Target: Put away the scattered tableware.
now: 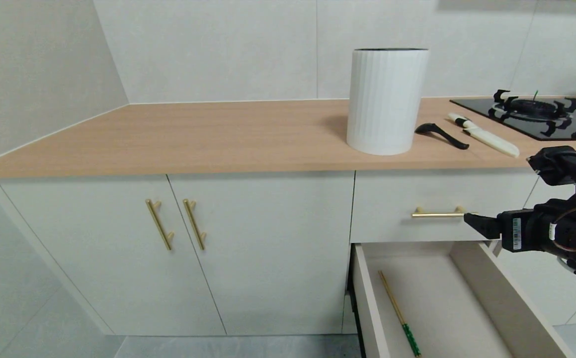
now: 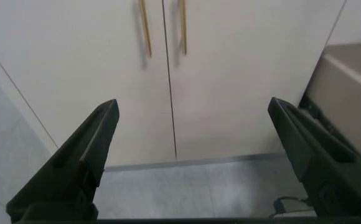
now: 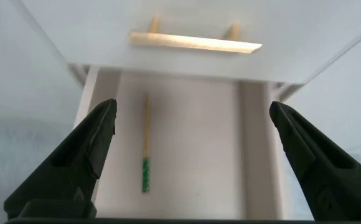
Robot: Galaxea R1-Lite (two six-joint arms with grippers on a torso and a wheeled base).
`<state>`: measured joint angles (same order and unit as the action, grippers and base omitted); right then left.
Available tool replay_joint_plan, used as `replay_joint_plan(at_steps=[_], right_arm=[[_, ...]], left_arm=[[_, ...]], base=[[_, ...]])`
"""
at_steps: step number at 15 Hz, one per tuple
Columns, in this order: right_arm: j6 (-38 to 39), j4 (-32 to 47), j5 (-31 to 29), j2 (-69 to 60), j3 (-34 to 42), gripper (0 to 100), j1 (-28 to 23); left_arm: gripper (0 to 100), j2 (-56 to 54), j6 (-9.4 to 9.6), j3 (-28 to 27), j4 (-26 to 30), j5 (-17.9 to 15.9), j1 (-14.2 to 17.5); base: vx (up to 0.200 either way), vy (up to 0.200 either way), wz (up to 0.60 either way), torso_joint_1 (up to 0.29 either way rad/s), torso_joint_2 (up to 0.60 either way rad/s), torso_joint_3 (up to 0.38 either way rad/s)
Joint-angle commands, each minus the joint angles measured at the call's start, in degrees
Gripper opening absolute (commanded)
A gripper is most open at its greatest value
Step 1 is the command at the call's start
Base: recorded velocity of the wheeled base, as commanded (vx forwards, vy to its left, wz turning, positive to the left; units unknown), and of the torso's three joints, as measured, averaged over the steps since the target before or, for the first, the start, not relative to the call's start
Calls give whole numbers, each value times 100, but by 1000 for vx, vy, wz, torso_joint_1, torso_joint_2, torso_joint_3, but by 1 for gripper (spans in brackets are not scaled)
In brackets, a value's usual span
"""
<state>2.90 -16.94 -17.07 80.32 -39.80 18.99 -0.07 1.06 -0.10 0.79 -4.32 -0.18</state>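
Chopsticks (image 1: 399,312) are already in the open drawer (image 1: 365,298), while a black spoon (image 1: 441,133) and a white knife (image 1: 484,135) wait on the surface (image 1: 218,134) beside the white holder (image 1: 386,99). Left wrist view: left gripper (image 2: 193,104) is parked low by the cabinet doors (image 2: 230,74), jaws spread, empty, out of the way. Right wrist view: right gripper (image 3: 193,109) hangs over the drawer, jaws released, so it's probably free for the spoon.

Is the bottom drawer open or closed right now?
Open. The bottom drawer is pulled out from the cabinet, and chopsticks lie inside.
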Motion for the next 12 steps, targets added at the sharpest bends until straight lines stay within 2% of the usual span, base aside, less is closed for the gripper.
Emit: replay_joint_plan(at_steps=[1, 12], right_arm=[[0, -2, 19, -8, -10, 100, -45], [-18, -11, 72, 106, -1, 100, -98]], left_arm=[[100, 7, -1, 1, 0, 1, 1], [100, 7, -1, 1, 0, 1, 1]], base=[[0, 0, 0, 144, -525, -286], [0, 0, 0, 188, -476, -281]])
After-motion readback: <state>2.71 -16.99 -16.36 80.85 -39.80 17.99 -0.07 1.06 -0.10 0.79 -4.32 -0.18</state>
